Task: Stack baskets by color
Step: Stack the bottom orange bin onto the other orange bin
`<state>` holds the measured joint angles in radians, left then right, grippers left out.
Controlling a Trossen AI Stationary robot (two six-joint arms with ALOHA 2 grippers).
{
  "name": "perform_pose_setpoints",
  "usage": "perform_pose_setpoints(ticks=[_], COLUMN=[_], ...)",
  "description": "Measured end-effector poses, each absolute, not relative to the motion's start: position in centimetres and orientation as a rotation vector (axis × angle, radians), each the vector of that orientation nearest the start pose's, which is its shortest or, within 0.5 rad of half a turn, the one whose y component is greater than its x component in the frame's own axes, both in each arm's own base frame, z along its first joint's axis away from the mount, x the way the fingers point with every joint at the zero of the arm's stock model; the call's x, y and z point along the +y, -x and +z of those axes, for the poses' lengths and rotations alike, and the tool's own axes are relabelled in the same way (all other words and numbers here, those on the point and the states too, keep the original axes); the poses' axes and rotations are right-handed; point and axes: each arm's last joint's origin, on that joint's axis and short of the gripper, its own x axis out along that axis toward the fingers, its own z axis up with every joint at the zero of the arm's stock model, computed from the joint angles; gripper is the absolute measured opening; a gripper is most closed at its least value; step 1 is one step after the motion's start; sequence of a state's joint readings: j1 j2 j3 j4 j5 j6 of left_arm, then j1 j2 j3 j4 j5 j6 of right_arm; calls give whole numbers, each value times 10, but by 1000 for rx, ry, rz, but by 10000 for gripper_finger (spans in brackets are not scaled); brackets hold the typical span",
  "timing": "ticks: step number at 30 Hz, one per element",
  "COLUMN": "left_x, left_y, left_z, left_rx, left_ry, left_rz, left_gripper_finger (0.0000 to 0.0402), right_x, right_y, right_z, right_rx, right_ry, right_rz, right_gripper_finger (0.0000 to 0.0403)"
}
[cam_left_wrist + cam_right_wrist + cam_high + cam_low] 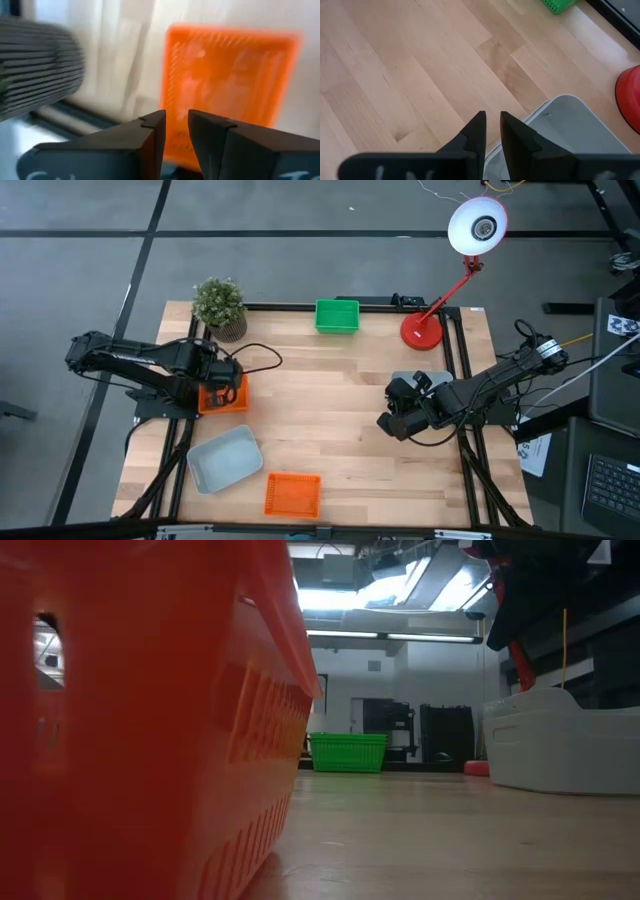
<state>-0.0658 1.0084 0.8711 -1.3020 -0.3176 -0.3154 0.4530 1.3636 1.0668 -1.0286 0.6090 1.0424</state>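
Note:
My left gripper (221, 379) (176, 118) hangs open, pointing steeply down over an orange basket (226, 395) (225, 80) that lies flat on the table's left side; orange shows through the gap between its fingers. My right gripper (392, 420) (492, 118) hovers above bare wood on the right, its fingers a narrow gap apart with nothing between them. Just beside it sits a pale grey basket (570, 132) (565, 745). A second grey basket (225, 458), another orange basket (293, 494) (140, 720) and a green basket (337, 316) (347, 752) rest on their bottoms.
A potted plant (220, 305) stands at the far left corner, close to my left arm. A red desk lamp's base (422, 330) sits at the far right. The middle of the wooden table (320, 400) is free room.

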Motion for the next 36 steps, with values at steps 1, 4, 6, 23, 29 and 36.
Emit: perform_pose_setpoints(ticks=[1,4,6,23,29,36], left_x=[-2,-9,-16,-108,-136,-163], left_y=[-147,-165,-180,-273,-278,-274], left_z=[259,263,270,211,205,220], left_rx=[1325,1158,1007,913,849,767], left_ry=[22,131,185,350,416,374], left_rz=[408,272,141,-293,-316,-300], left_gripper_finger=[75,76,76,76,76,76], right_x=[90,90,90,87,82,82], right_y=[-223,-223,-223,-224,-226,-225], right_z=[259,259,259,259,259,258], right_rx=[909,909,909,909,911,919], right_ry=[-256,-256,-255,-261,-264,-264], right_rz=[-672,-671,-672,-686,-707,-704], right_gripper_finger=[56,56,56,56,56,56])
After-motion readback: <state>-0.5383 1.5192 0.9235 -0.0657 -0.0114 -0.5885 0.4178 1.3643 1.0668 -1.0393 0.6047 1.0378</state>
